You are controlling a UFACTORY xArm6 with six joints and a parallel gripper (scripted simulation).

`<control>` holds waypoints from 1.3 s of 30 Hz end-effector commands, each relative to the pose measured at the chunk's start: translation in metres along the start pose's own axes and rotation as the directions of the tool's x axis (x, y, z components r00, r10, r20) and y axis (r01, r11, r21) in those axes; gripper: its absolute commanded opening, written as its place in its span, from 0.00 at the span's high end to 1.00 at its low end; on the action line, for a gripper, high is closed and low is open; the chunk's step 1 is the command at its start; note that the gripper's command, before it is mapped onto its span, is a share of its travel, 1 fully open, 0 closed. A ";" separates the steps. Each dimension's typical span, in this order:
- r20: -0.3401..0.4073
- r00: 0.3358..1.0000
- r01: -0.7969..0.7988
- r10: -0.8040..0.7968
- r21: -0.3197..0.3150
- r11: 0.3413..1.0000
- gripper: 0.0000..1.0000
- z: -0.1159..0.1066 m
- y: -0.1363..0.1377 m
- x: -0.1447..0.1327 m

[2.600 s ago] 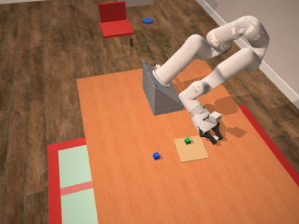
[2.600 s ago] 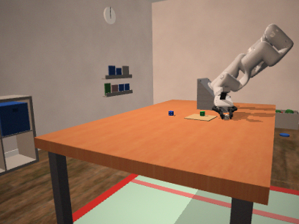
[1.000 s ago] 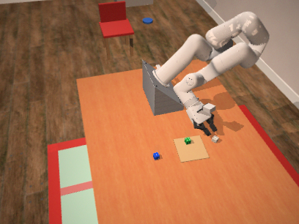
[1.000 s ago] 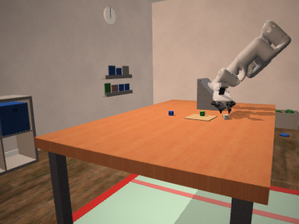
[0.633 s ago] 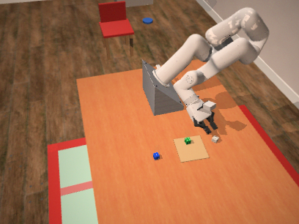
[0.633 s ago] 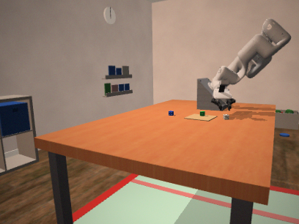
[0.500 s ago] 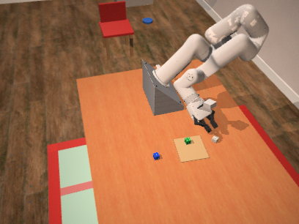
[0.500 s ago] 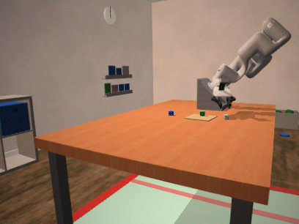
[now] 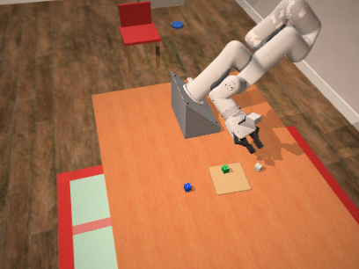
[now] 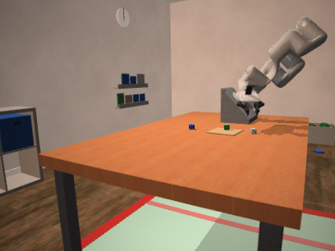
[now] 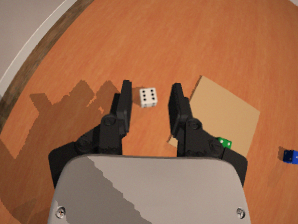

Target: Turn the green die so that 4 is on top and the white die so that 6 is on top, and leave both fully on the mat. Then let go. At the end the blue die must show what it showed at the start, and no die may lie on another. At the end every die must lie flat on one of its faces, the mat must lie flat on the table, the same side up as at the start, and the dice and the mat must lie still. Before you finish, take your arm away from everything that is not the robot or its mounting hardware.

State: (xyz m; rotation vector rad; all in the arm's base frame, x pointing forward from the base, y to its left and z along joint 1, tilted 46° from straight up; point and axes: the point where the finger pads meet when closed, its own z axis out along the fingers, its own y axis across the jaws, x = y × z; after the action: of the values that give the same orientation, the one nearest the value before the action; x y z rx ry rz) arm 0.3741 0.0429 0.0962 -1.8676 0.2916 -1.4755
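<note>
The white die [image 9: 259, 166] [image 10: 253, 130] [image 11: 148, 98] lies flat on the table, just off the right edge of the tan mat [image 9: 233, 182] [image 10: 222, 131] [image 11: 226, 112]. The green die [image 9: 225, 168] [image 10: 226, 127] [image 11: 224, 143] sits on the mat near its far edge. The blue die [image 9: 187, 187] [image 10: 191, 127] [image 11: 290, 156] lies on the table left of the mat. My gripper [image 9: 256, 148] [image 10: 248, 107] [image 11: 151, 92] hangs well above the white die, fingers partly apart with nothing between them. In the wrist view the white die shows far below, between the fingertips.
The arm's grey wedge base [image 9: 194, 114] [image 10: 234, 107] stands behind the mat. The table's right edge runs well away from the white die. A red chair [image 9: 138, 28] and a blue disc [image 9: 177, 25] [image 10: 318, 151] are on the floor.
</note>
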 end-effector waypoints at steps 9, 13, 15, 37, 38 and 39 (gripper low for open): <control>0.235 0.972 -0.003 0.002 0.005 1.000 0.58 0.008 -0.001 0.012; 0.278 0.961 -0.003 0.001 0.004 1.000 0.58 0.009 -0.001 0.015; 0.343 0.939 -0.004 0.002 0.005 1.000 0.58 0.011 -0.001 0.018; 0.732 0.681 0.000 -0.001 0.002 1.000 0.58 0.026 0.000 0.043; 0.750 0.661 -0.001 -0.002 0.004 1.000 0.58 0.027 -0.001 0.044; 0.762 0.648 -0.002 -0.002 0.004 1.000 0.58 0.028 -0.001 0.045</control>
State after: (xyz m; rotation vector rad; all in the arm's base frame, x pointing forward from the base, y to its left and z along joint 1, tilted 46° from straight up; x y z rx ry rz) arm 0.4077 0.0282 0.1231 -2.2666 -0.0654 -0.7233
